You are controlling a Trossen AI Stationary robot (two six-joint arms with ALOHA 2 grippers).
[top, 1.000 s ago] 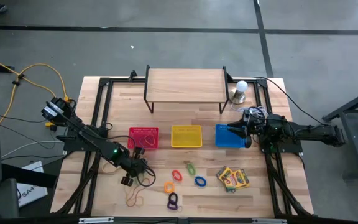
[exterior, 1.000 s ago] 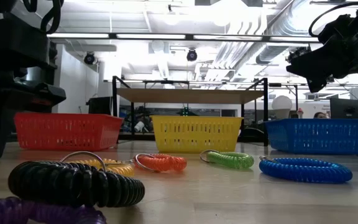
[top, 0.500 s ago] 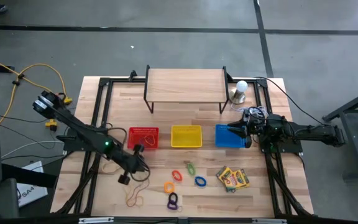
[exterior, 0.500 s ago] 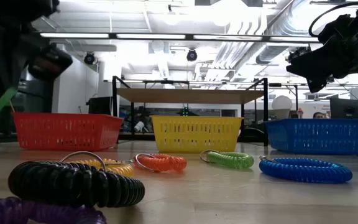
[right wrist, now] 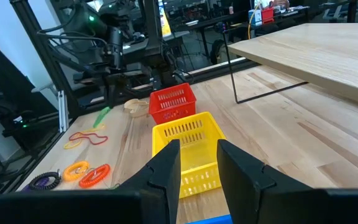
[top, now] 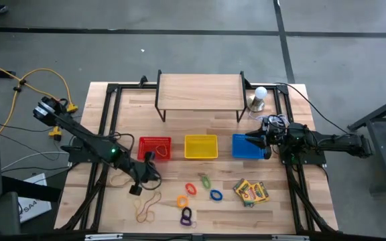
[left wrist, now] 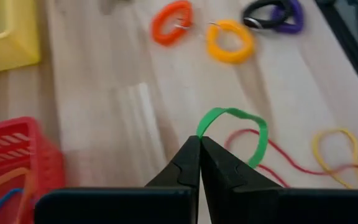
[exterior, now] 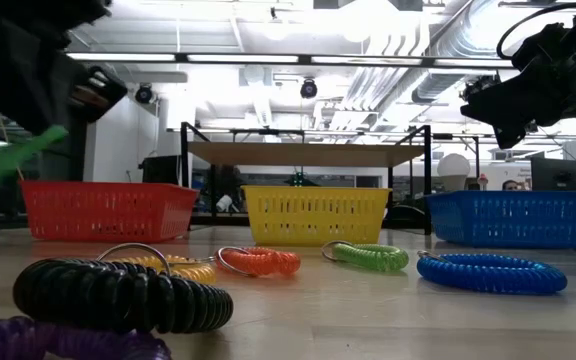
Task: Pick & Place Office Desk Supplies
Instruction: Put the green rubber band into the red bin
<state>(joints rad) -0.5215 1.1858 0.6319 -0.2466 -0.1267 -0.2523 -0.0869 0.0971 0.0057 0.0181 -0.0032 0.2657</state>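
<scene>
Left end effector [left wrist: 199, 142] clenched on green rubber band [left wrist: 247, 124], now lifted off the bench [top: 173, 213], lower left of frame, nearing red basket [top: 155, 148]; drop looks next. Right end effector [top: 251, 140] part-open, empty, idle over blue basket [top: 246, 152].

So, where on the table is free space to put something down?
Bare wood lies between the yellow basket and the crayon boxes, and in front of the blue basket. It is crowded around the coiled rings and rubber bands.

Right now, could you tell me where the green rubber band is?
The green rubber band is pinched in the left gripper, lifted over the table's left front area, just in front of the red basket and above the loose rubber bands.
</scene>
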